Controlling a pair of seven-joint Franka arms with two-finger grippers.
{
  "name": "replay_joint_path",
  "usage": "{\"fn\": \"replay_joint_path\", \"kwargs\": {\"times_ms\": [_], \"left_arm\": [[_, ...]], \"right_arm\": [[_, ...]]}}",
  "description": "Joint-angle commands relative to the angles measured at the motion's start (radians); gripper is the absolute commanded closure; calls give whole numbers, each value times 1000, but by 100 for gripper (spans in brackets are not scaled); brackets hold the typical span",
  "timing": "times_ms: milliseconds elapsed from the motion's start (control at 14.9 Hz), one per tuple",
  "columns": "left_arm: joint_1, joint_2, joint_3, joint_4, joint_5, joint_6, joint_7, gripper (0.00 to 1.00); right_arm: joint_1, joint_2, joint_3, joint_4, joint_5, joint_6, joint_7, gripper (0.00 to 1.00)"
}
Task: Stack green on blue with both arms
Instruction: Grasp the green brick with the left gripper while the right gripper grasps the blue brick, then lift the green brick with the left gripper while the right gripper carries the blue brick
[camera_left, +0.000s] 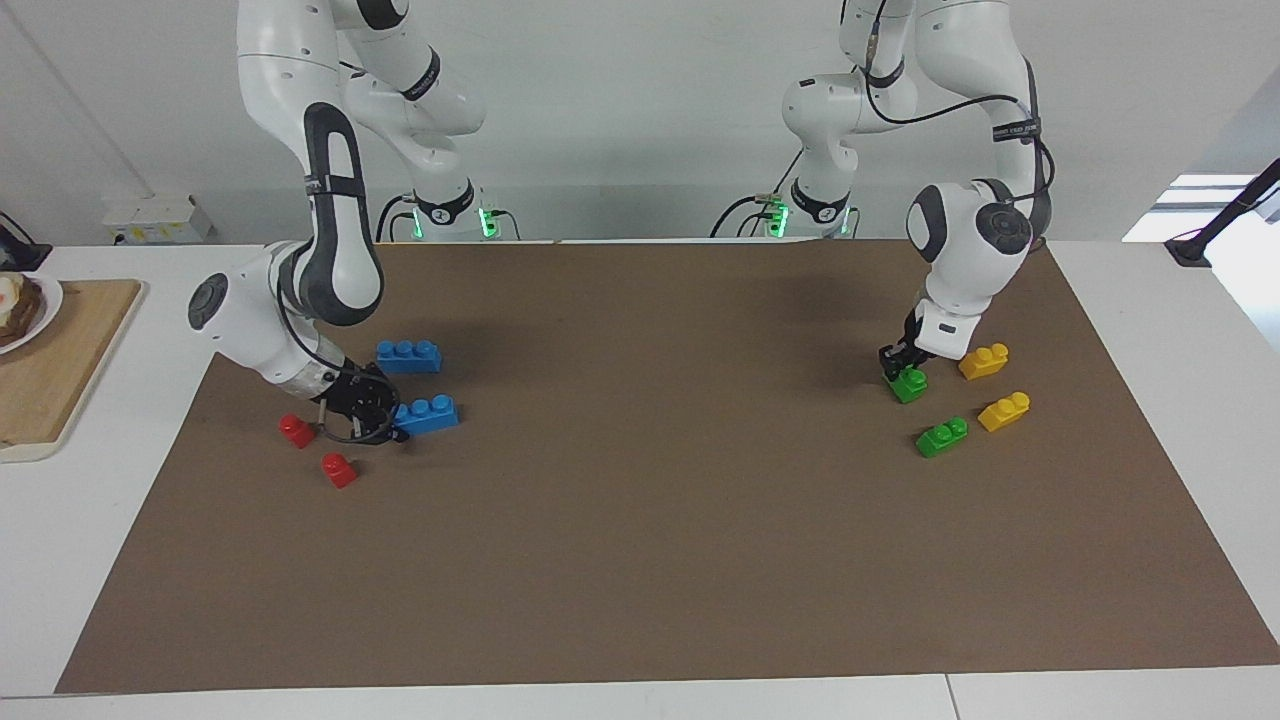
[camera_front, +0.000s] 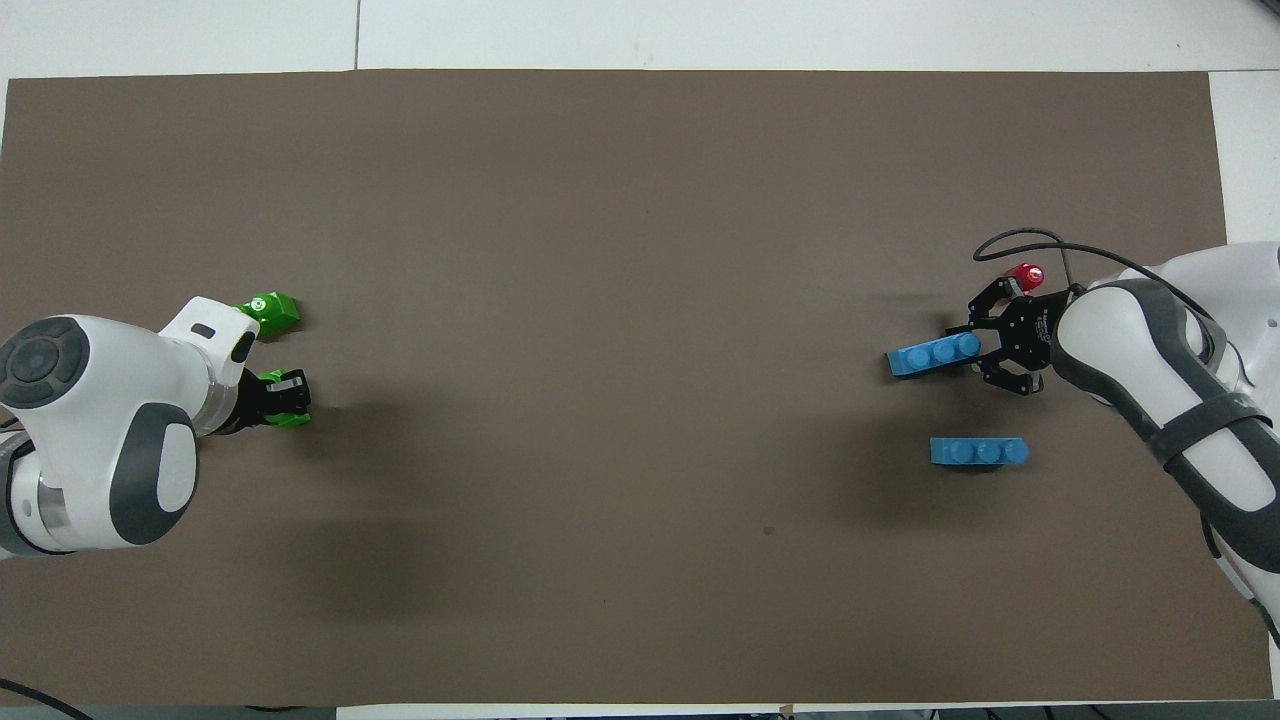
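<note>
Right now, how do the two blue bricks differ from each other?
The farther blue brick has the right gripper at one end; the nearer blue brick lies free, no gripper at it. The farther one lies slightly askew; the nearer one lies square to the mat's edge. Both are long, low, three-stud bricks, resting studs up.

facing view looks high across at robots; overhead looks down; both share mat (camera_left: 660, 560).

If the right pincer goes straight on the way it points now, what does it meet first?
The right pincer points mostly down over the blue brick farther from the robots; that brick's end already sits between its fingers, so it probably meets it first.
</note>
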Motion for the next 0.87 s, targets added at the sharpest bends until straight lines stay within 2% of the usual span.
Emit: {"fn": "replay_joint_path", "kwargs": {"times_ms": [0, 202, 403, 538, 806], "left_arm": [[-19, 14, 6, 105, 10, -116, -76, 100], [-20, 6, 4, 131, -1, -150, -154, 100], [-42, 8, 1, 137, -1, -150, -303, 100], [-63, 9, 0, 143, -1, -151, -407, 100], [-92, 12, 0, 149, -13, -157, -559, 100]], "right_arm": [[-17, 4, 11, -2, 34, 25, -33, 100], [-15, 12, 11, 24, 35, 20, -25, 100], [6, 26, 14, 114, 52, -44, 33, 100], [55, 27, 14, 174, 55, -91, 56, 100], [213, 61, 14, 297, 55, -81, 283, 100]]}}
